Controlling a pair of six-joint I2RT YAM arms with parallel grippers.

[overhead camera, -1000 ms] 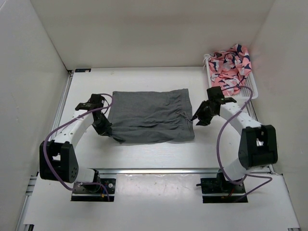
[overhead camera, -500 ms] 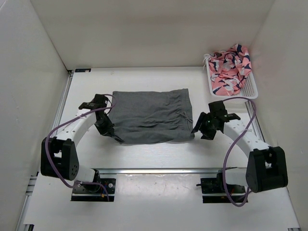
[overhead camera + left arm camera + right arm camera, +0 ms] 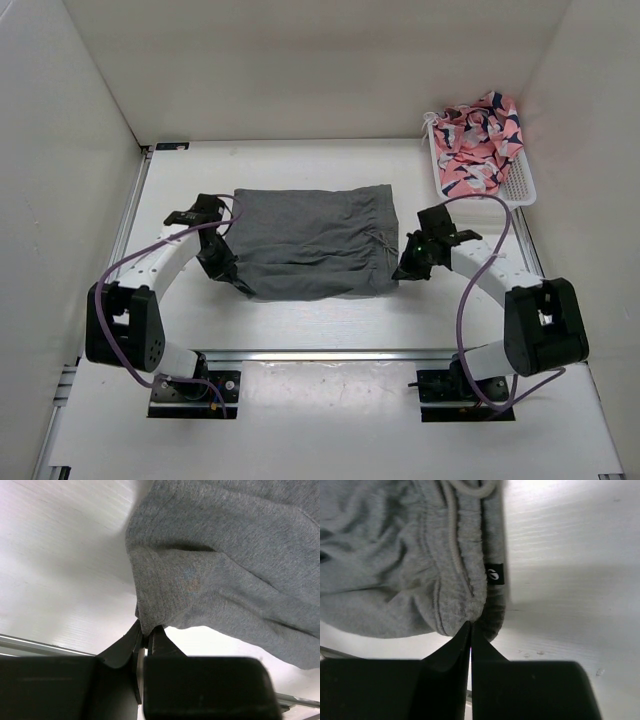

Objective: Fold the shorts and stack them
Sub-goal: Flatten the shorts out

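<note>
Left end effector point(image 3: 147, 635) and right end effector point(image 3: 470, 629) pinch opposite ends of wrinkled grey shorts point(image 3: 310, 243).

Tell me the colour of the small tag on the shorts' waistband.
Black tag with a pale mark; shows best in the right wrist view.

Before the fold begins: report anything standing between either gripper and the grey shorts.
Nothing visible does. The left gripper is shut on the near-left hem corner of the grey knit shorts, the right gripper on the waistband's near end. The white basket of pink cloth sits apart, far right.
</note>
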